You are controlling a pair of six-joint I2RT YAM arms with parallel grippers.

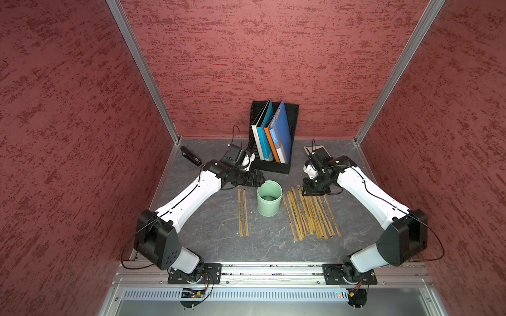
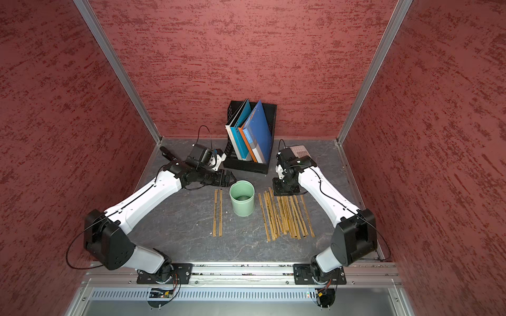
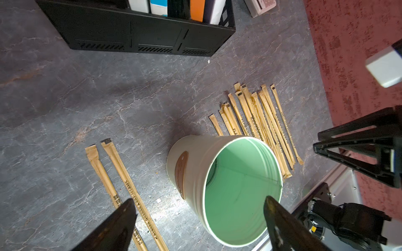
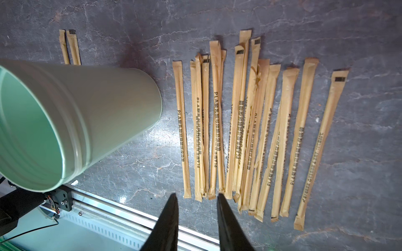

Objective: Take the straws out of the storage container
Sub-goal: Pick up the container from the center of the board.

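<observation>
The dark grey stone-look table (image 1: 208,240) has everything on it. Nearest the robot are the ends of the long thin brown paper-wrapped straws (image 1: 312,216). They lie flat in two groups. A big bunch lies side by side, some on top of others, to the right of the cup. Two more straws (image 1: 243,212) lie close together on its left. I think each arm put straws down on its own side so the arms would not bump.

Between the groups stands the small pale green round cup (image 1: 269,209). It is upright and touches no straw. The left wrist view looks right down to its floor, and no straw is inside. So the job looks done.

A bit further back are the pincers. The left pincer (image 3: 199,199) hangs just by the cup's far rim, jaws wide apart, holding nothing. The right pincer (image 4: 196,194) hangs over the far ends of the big bunch. Its jaws are only a little apart, enough for one thin straw, and nothing is between them.

Furthest back, by the red wall, stands a black mesh file holder (image 1: 273,167) with blue and orange folders. A black stapler (image 1: 190,156) lies far left. Both are out of the way.
</observation>
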